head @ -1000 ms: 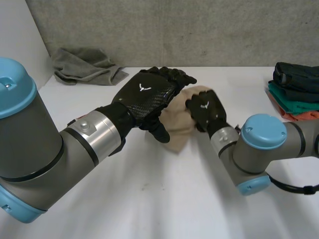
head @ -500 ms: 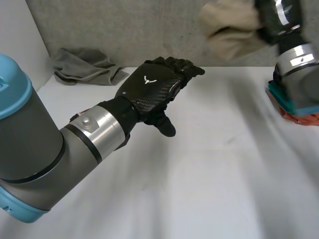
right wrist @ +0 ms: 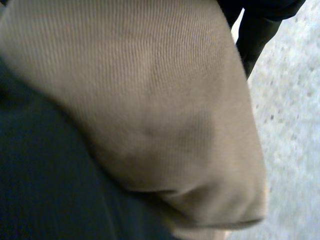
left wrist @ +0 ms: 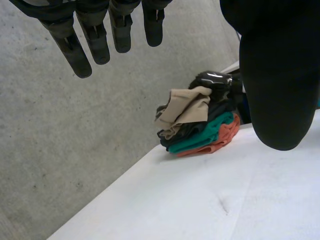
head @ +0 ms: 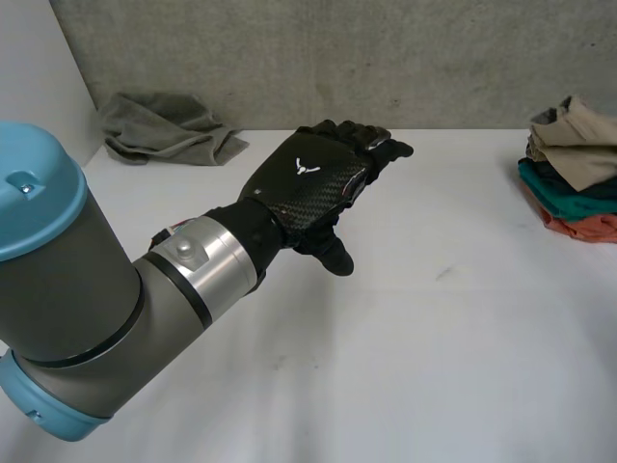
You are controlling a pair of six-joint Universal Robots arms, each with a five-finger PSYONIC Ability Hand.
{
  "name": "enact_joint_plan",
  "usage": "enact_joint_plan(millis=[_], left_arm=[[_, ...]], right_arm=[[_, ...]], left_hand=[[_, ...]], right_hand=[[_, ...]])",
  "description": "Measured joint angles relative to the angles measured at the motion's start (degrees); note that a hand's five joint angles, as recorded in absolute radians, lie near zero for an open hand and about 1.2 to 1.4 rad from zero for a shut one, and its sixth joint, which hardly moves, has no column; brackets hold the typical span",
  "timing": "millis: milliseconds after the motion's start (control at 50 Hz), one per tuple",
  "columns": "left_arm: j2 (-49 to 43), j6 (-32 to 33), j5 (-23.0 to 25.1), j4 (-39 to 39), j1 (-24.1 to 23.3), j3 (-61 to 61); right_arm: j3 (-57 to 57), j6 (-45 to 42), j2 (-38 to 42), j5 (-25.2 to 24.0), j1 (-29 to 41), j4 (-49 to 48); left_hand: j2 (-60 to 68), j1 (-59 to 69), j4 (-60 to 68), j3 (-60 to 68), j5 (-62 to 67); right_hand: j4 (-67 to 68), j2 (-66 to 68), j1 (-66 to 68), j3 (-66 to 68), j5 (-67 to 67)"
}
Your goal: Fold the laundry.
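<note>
**Tan cloth on the stack, grey cloth waiting**

The tan cloth (head: 583,145) lies on top of the stack (head: 569,198) at the right edge of the table (head: 405,338), above dark, teal and orange layers. It looks loosely bundled rather than squared off. Placing it there makes sense, since finished pieces are gathered at one side and the middle of the table stays free for folding.

The right hand (left wrist: 218,82) is at the top of the stack, against the tan cloth. In its own wrist view the cloth lies under the palm, with dark fabric beneath it. I cannot tell whether this hand is clamped on the cloth or merely lies against it.

The left hand (head: 313,183) hovers over the middle of the table. Its fingers are straight, its thumb is spread apart from them, and it holds nothing. It is probably waiting out of the way while the other arm deals with the stack.

A grey cloth (head: 164,130) lies crumpled at the back left of the table by the wall, well apart from both hands. It is likely the next piece to fold, and the left hand is the nearer one to reach it.

The only marking is a white emblem (head: 307,166) on the back of the left hand, a horned or winged shape with no letters. No label or writing can be read on any of the cloths.
</note>
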Motion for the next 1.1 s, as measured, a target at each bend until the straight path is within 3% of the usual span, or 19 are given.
enact_joint_plan(millis=[180, 220, 260, 320, 360, 460, 560, 700, 740, 800, 860, 940, 1020, 1100], left_arm=[[-0.42, -0.05, -0.25, -0.1, -0.03, -0.34], [-0.4, -0.05, -0.27, -0.12, -0.05, -0.34], [-0.35, -0.02, -0.27, -0.12, -0.06, -0.28], [-0.23, 0.03, -0.28, -0.1, -0.07, -0.18], [-0.08, 0.06, -0.28, -0.09, -0.09, -0.1], [0.3, 0.05, -0.26, -0.1, -0.17, -0.04], [0.5, 0.01, -0.21, -0.13, -0.23, -0.09], [0.62, -0.06, -0.2, -0.14, -0.31, -0.11], [0.74, -0.07, -0.22, -0.14, -0.32, -0.05], [1.37, -0.11, -0.25, -0.1, -0.28, 0.25], [2.19, -0.11, -0.33, -0.05, -0.16, 0.78], [3.22, -0.09, -0.85, 0.26, 0.04, 2.17], [3.97, 0.0, -3.52, 1.28, 0.36, 4.45], [4.16, 0.18, -7.98, 2.76, 1.31, 7.11]], right_arm=[[1.81, -2.62, 2.73, -4.38, -3.2, 0.17], [2.69, -2.81, 2.2, -4.39, -3.35, 0.2], [4.96, -2.94, 0.14, -3.53, -3.45, 0.35], [8.58, -2.95, -3.86, -0.95, -3.4, 0.8], [12.16, -2.92, -7.87, 1.98, -3.36, 1.55], [19.65, -3.11, -17.73, 8.0, -3.37, 6.44], [23.52, -6.77, -24.67, 10.33, -4.92, 16.85], [24.33, -24.21, -30.23, 16.2, -10.52, 35.66], [23.74, -30.32, -31.17, 20.29, -12.15, 39.73], [21.9, -40.99, -32.78, 30.45, -14.44, 43.74], [20.2, -47.74, -34.3, 39.31, -15.36, 43.17], [19.92, -49.97, -37.45, 45.6, -14.55, 37.16], [23.99, -45.61, -44.56, 46.28, -10.73, 28.7], [30.47, -39.34, -52.33, 43.24, -5.81, 22.34]], left_hand=[[0.0, 0.0, -0.01, 0.0, 0.0], [0.0, 0.0, -0.01, 0.0, 0.0], [0.0, 0.0, -0.01, 0.0, 0.0], [0.0, 0.0, -0.01, 0.0, 0.0], [0.0, 0.0, 0.0, 0.0, 0.0], [0.0, 0.0, -0.01, 0.0, 0.0], [0.0, 0.0, -0.01, 0.0, 0.0], [0.0, 0.0, -0.01, 0.0, 0.0], [0.0, 0.0, -0.01, 0.0, 0.0], [0.0, 0.0, 0.0, 0.0, 0.0], [0.0, 0.0, 0.0, 0.0, 0.0], [0.0, 0.0, -0.01, 0.0, 0.0], [0.0, 0.0, -0.01, 0.0, 0.0], [0.0, 0.0, -0.01, 0.0, 0.0]], right_hand=[[0.18, 0.0, 0.0, 0.0, 2.24], [-4.6, -3.92, -0.61, -4.6, -1.25], [-27.32, -25.68, -17.51, -25.82, -22.09], [-48.3, -47.38, -37.52, -47.11, -40.7], [-55.1, -53.02, -44.19, -53.1, -49.36], [-56.02, -53.49, -44.29, -53.88, -51.5], [-56.02, -53.49, -44.29, -53.88, -51.5], [-56.02, -53.49, -44.29, -53.88, -51.5], [-56.02, -53.49, -44.29, -53.88, -51.5], [-56.02, -53.49, -44.29, -53.88, -51.5], [-56.02, -53.49, -44.29, -53.88, -51.5], [-56.02, -53.49, -44.29, -53.88, -51.5], [-56.02, -53.49, -44.29, -53.88, -51.5], [-56.02, -53.49, -44.29, -53.88, -51.5]])
